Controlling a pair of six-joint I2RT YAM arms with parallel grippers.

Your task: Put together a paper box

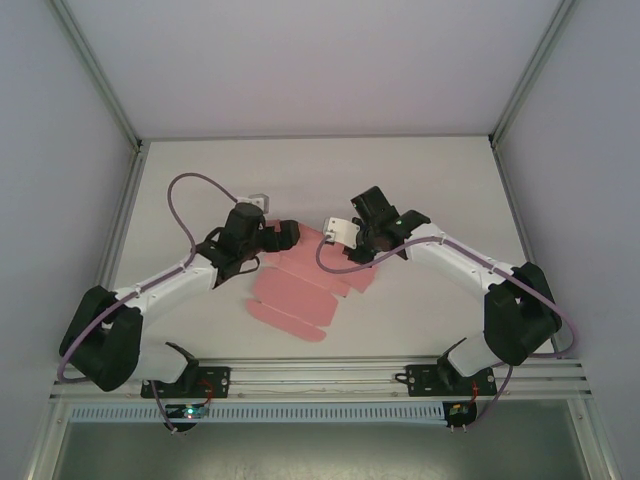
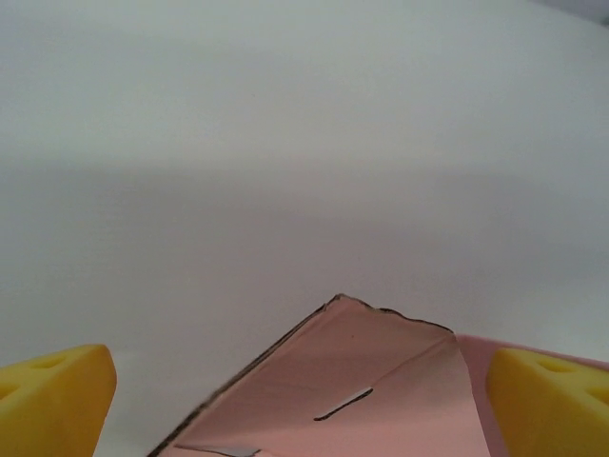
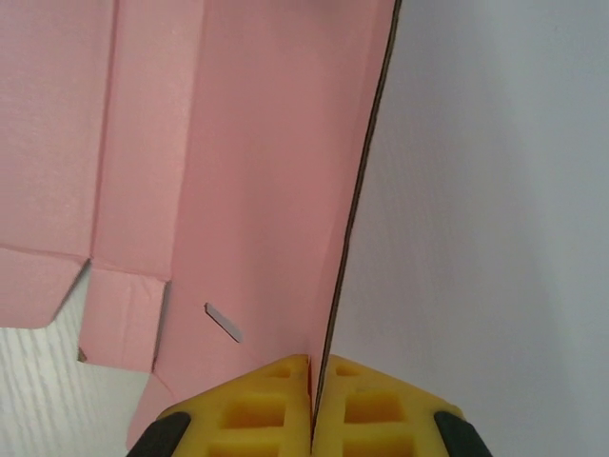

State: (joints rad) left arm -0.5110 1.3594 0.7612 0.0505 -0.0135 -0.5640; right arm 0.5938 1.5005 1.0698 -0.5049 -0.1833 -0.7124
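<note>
Just one paper box (image 1: pixel 295 292), one edge tight in right pincer (image 3: pixel 311 371)

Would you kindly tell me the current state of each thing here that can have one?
Pink thin-card die-cut paper box sheet: unfolded, mostly lying flat, one edge pinched and raised.
Left gripper: open, straddling a raised corner of the sheet.
Right gripper: shut on the sheet's edge.
</note>
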